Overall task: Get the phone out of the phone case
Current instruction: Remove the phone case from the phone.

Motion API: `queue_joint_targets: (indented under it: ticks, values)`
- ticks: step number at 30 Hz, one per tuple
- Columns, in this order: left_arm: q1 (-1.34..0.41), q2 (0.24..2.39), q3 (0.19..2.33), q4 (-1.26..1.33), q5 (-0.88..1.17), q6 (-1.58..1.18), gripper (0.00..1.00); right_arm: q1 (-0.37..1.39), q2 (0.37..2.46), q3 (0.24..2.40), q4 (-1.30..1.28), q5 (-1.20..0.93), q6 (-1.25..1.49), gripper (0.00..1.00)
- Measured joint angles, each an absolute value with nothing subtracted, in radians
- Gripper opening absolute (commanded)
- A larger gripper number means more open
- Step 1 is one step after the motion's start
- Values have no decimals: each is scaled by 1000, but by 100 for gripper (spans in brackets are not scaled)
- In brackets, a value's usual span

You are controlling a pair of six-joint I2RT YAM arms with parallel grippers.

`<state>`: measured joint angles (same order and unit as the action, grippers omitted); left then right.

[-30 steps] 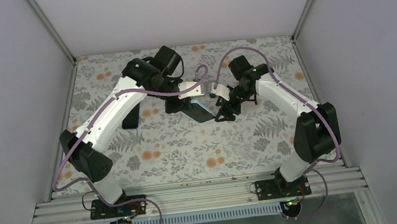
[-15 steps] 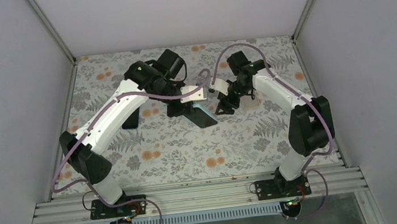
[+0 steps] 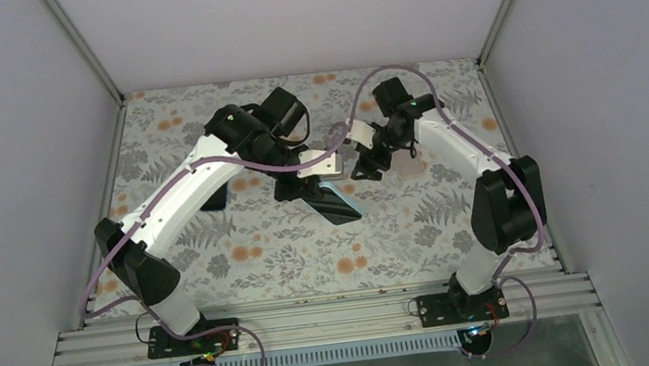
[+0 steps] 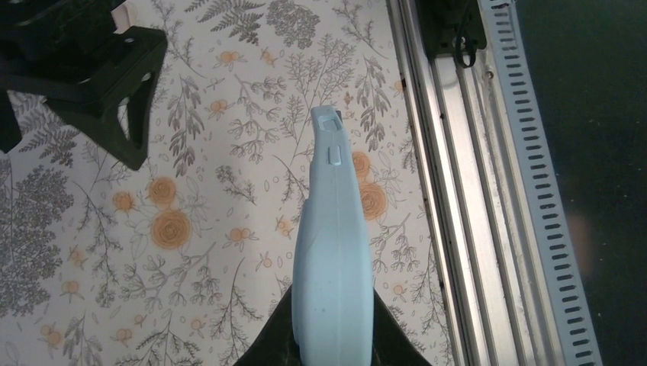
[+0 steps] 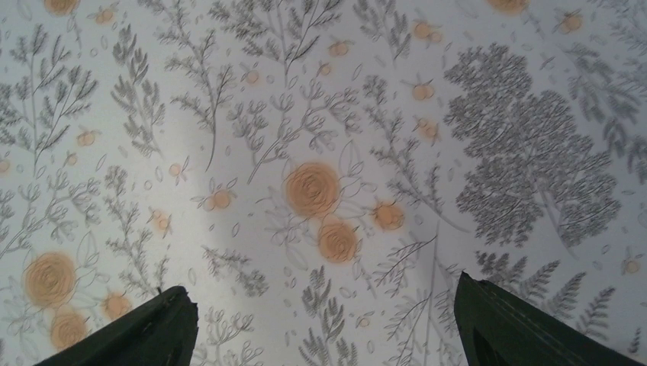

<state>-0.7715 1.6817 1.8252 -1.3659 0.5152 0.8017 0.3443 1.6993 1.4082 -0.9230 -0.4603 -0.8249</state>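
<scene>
Your left hand is clamped on the pale blue phone case, which juts edge-on past its fingertips. Your right hand hangs empty, fingers apart, the surface beneath it.

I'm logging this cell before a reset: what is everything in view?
phone case: one, light blue, mid-table, clamped in the left fingers
dark flat slab: one, black, under the left arm
pale flat piece: one, whitish, beside the right arm
tablecloth: one, grey-and-orange floral, over the table
rail: one, silver, near edge
left arm, right arm: white and black, bases at the rail
left fingers: black, shut on the phone case
right fingers: black, open, empty
</scene>
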Motion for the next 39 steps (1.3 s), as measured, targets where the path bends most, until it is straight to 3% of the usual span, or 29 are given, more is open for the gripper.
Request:
queue_joint_targets:
  ticks: [12, 39]
  values:
    - [-759, 1682, 1791, -1363, 470, 804, 2, 383, 1380, 1138, -1067, -560, -869, 89]
    - [-746, 1689, 1831, -1339, 440, 800, 2, 421, 1362, 1099, -831, -473, -713, 85]
